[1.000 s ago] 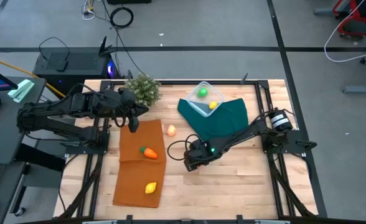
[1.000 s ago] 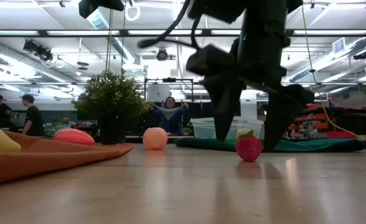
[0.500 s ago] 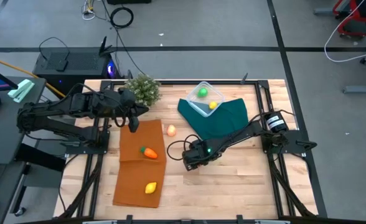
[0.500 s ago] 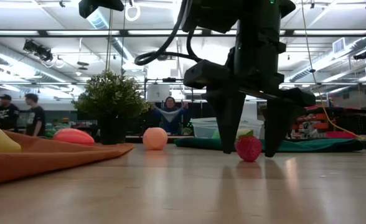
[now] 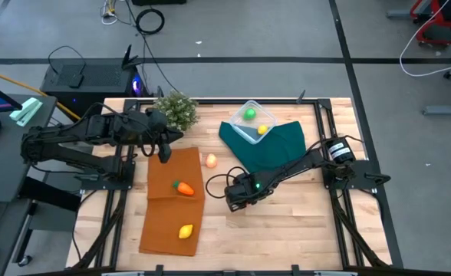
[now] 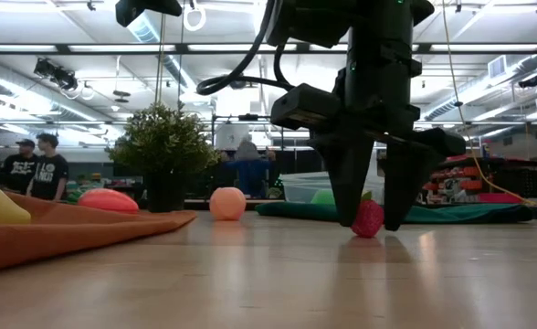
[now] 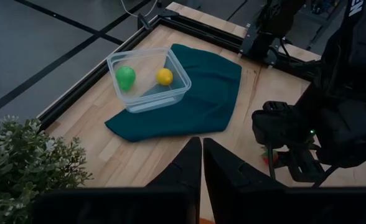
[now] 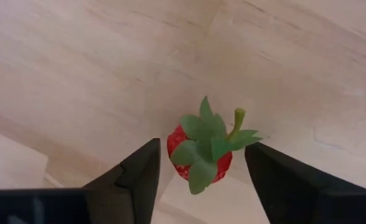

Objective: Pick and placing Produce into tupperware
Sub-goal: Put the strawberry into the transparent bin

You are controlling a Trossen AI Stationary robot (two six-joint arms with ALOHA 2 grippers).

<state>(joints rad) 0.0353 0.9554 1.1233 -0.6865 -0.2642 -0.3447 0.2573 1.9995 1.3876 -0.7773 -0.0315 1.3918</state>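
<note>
Straddling the strawberry (image 8: 201, 152) on the table, the right gripper (image 6: 371, 219) stands open, holding nothing.

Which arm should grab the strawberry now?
Right. The right gripper already straddles the strawberry on the table, fingers open either side. The left gripper, shut, waits near the potted plant.

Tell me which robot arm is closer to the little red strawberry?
The right one. The right gripper stands over the small red toy strawberry on the wooden table, an open finger on each side. The left gripper hangs far off, above the orange cloth by the potted plant.
</note>
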